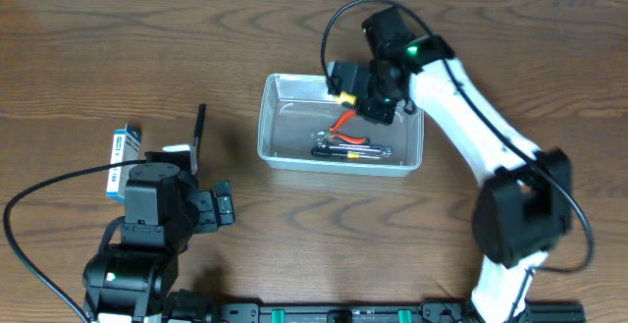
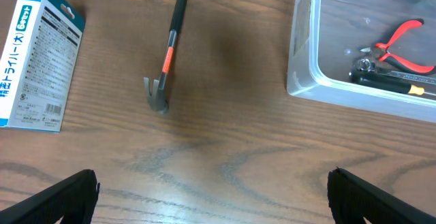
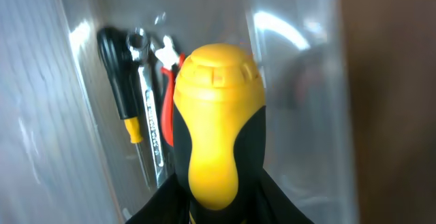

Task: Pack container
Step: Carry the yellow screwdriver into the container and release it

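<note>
Off to the left of my left hand (image 2: 211, 200), and ahead of it, a blue-and-white printed cardboard box (image 2: 37, 57) lies flat on the brown wooden table (image 2: 225, 149). Straight ahead of that hand, a little to its left, lies a small claw hammer with a black handle and an orange band (image 2: 167, 50), its metal head nearest me and its handle pointing away. My left hand hangs above the bare wood with its fingers spread wide and nothing between them. Ahead of it and to its right sits the clear rectangular plastic container with rounded corners and a rim (image 2: 300, 54), well apart from the hammer. My right hand (image 1: 358, 92) hovers over the far right part of that container, closed on a screwdriver with a rounded yellow-and-black handle (image 3: 218, 115). Beneath that hand, on the container floor, lie a black-handled screwdriver with a yellow collar (image 3: 119, 94), a chrome metal wrench (image 3: 146, 115) and red-handled pliers (image 3: 170, 94), all close together side by side.
</note>
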Robot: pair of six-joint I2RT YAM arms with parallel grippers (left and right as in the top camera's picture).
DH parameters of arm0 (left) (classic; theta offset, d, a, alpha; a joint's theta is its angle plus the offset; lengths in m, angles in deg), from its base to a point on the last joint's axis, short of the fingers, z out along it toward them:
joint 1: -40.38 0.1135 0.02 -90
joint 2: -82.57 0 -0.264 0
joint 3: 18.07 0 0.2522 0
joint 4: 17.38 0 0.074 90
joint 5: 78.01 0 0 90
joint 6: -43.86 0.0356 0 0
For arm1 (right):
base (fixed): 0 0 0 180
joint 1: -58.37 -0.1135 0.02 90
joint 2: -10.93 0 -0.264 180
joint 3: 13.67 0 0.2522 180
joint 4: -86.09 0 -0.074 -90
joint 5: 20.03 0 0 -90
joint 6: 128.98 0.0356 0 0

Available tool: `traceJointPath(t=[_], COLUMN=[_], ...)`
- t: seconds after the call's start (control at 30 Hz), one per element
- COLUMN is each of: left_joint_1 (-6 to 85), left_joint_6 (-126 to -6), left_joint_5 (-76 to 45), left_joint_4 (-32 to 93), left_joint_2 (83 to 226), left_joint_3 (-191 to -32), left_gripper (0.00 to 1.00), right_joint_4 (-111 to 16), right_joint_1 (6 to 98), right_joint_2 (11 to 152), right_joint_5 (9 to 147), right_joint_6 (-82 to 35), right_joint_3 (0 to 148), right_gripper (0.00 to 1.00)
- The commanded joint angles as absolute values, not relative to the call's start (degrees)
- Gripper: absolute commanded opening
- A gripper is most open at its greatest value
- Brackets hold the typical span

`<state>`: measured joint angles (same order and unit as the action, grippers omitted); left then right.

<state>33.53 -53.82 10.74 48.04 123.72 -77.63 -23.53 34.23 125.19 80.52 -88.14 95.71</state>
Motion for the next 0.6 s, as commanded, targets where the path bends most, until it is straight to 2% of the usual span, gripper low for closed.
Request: traceJointPath(t=[0.0, 0.2, 0.27, 0.3, 0.37, 0.47, 0.5, 0.53, 0.57], left_joint_1=[33.6, 33.6, 33.6, 33.6, 33.6, 33.6, 33.6, 33.6, 33.6], left_joint_6=[-53.7, -53.7, -53.7, -53.7, -53.7, -53.7, -53.7, -53.7, -53.7], left_joint_5=[11.2, 11.2, 11.2, 11.2, 11.2, 11.2, 11.2, 11.2, 11.2], left_joint_4=[48.2, 48.2, 48.2, 48.2, 48.2, 48.2, 48.2, 48.2, 48.1], left_joint_2=[123.7, 123.7, 123.7, 123.7, 123.7, 123.7, 123.7, 123.7, 123.7], left_joint_3=[-78.7, -78.7, -78.7, -78.7, -78.7, -78.7, -78.7, -78.7, -78.7], left_gripper=[0.98, 0.98, 0.98, 0.98, 0.98, 0.98, 0.98, 0.98, 0.98], right_joint_4=[-22.6, -20.9, -20.7, -20.7, -20.5, -19.8, -19.7, -19.6, -19.6], right_joint_1=[33.5, 33.5, 33.5, 33.5, 33.5, 33.5, 33.5, 33.5, 33.5], right_joint_2=[129.6, 133.8, 134.0, 134.1, 134.1, 134.1, 134.1, 134.0, 134.0], right_joint_5=[81.0, 81.0, 81.0, 81.0, 81.0, 81.0, 81.0, 81.0, 81.0], right_joint_6=[-90.4, -90.4, -90.4, -90.4, -89.9, -89.8, -89.8, -89.8, -89.5], right_joint_3=[96.3, 96.3, 96.3, 96.3, 96.3, 96.3, 96.3, 96.3, 96.3], right_gripper=[0.01, 0.01, 0.05, 0.12, 0.33, 0.45, 0.54, 0.78, 0.93])
